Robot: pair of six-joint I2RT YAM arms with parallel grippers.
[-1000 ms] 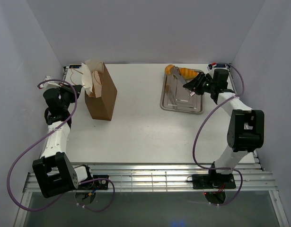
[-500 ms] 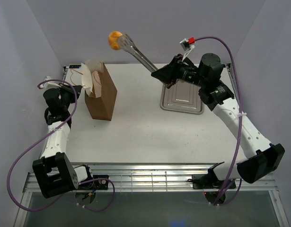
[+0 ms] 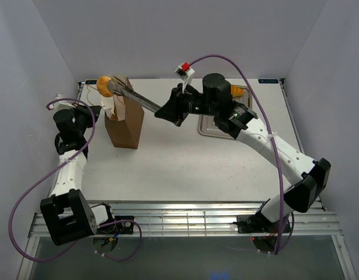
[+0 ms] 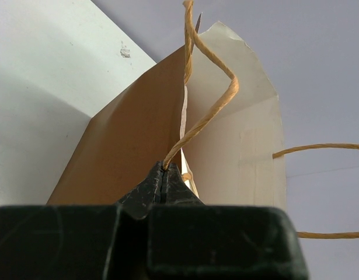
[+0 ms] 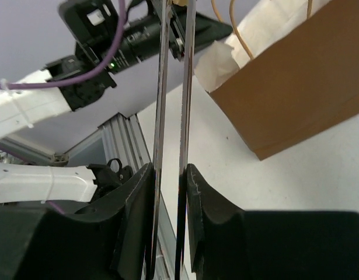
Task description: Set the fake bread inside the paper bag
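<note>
The brown paper bag [image 3: 125, 116] stands upright at the table's left, its pale mouth open. My left gripper [image 4: 163, 170] is shut on one of its string handles [image 4: 205, 114], and in the top view it [image 3: 95, 111] sits at the bag's left rim. My right gripper [image 3: 167, 109] is shut on silver tongs [image 5: 173, 105], squeezing both arms together. The tongs' tips pinch a small round bun [image 3: 104, 85] of fake bread right over the bag's mouth. Another orange piece of bread [image 3: 239, 91] peeks out behind my right arm at the tray's far edge.
The flat steel tray [image 3: 209, 127] lies at the back right, mostly covered by my right arm. White walls close in the table on three sides. A slotted metal rail [image 3: 179, 219] runs along the near edge.
My right arm has swung from the tray up and leftward, carrying the bun in the tongs, then brought it over the bag's mouth. The left arm and the bag have stayed put.
</note>
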